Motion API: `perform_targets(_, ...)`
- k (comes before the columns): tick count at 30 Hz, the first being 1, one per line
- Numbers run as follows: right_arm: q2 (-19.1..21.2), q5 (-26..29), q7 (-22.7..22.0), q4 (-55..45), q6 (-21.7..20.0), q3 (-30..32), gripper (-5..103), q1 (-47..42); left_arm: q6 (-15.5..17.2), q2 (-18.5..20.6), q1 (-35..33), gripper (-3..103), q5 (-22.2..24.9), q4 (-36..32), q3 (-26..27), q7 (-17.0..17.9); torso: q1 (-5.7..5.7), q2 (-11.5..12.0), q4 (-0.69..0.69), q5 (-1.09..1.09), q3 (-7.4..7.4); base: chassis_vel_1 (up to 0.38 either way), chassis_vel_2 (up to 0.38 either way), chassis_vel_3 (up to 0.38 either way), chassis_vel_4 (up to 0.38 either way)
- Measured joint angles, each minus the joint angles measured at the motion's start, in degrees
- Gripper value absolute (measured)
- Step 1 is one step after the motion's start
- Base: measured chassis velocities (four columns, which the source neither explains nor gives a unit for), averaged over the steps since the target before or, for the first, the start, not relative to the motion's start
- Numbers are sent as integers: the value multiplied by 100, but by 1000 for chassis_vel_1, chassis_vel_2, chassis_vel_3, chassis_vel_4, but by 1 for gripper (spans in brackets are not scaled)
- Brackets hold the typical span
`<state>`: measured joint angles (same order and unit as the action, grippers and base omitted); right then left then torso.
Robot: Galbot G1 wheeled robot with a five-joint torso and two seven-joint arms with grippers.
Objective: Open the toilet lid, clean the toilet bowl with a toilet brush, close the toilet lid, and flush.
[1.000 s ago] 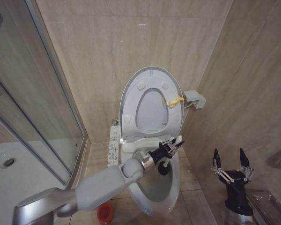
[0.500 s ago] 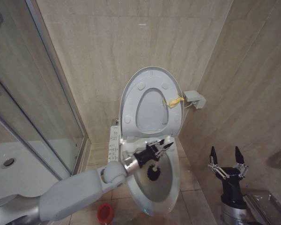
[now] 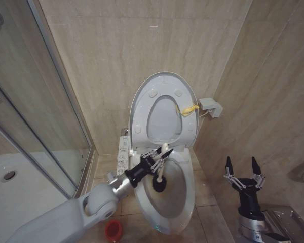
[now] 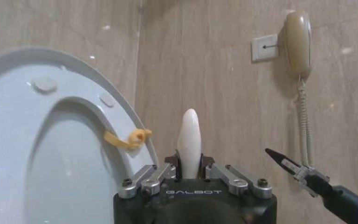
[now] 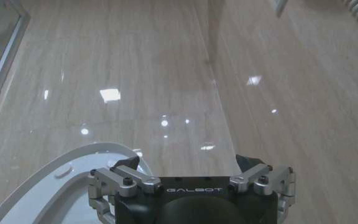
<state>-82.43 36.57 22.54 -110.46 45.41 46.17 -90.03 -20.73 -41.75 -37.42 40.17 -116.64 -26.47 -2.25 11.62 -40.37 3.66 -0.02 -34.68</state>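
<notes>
The toilet lid [image 3: 162, 83] stands upright against the wall, its small yellow tag [image 3: 187, 109] on the right edge. Below it, the white toilet bowl [image 3: 185, 202] is uncovered. My left gripper [image 3: 159, 154] reaches over the bowl's back left part, shut on the white handle of the toilet brush [image 3: 163, 150]; the dark brush head [image 3: 159, 185] is down inside the bowl. The left wrist view shows the handle [image 4: 189, 135] between the fingers, with the lid [image 4: 36, 154] beside it. My right gripper [image 3: 241, 166] waits open, fingers pointing up, right of the toilet.
The red brush holder [image 3: 113, 230] stands on the floor left of the bowl. A button panel [image 3: 122, 157] runs along the toilet's left side. The glass shower door [image 3: 40, 116] is at the left, a wall box [image 3: 211, 106] right of the lid, and a wall phone [image 4: 297, 44] on the tiles.
My left gripper has swept the brush from the bowl's right side to its back left. The right gripper has shifted slightly left.
</notes>
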Motion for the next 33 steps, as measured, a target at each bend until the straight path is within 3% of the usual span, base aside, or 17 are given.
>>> perform_targets(4,-25,-18,-31,13,24,48,100,-35,-8,208,-268,21,-183,-197,234,85,0,0,-3,2,0,0,0,0,0)
perform_targets(5,-66,-17,-48,-12,65,151,100,-116,5,238,-403,21,-266,-306,357,195,0,0,5,1,0,0,0,0,0)
perform_targets(10,-80,-11,-84,-165,119,281,100,-242,81,209,-1063,21,-710,-613,797,499,0,0,-2,1,0,0,0,0,0)
perform_targets(11,-87,-8,-96,-200,143,323,100,-278,102,197,-1252,21,-810,-665,896,586,0,0,5,0,0,0,0,0,0)
perform_targets(14,-76,-8,-125,-262,146,325,100,-270,115,158,-1723,21,-994,-747,1306,668,0,0,3,2,0,0,0,0,0)
perform_targets(17,-53,-10,-163,-318,121,227,100,-215,100,-68,-2709,21,-1316,-796,2102,700,0,0,-3,1,0,0,0,0,0)
perform_targets(27,-31,-14,-171,-332,121,98,100,-178,-110,-896,-4061,21,-2054,-897,3571,786,0,0,2,2,0,0,0,0,0)
perform_targets(30,-39,-15,-171,-344,126,37,100,-170,-126,-1088,-4322,21,-2298,-918,3864,921,0,0,1,1,0,0,0,0,0)
perform_targets(33,-70,-27,-171,-420,129,-88,100,-134,-86,-1408,-4658,21,-2850,-879,4225,1304,0,0,0,3,0,0,0,0,0)
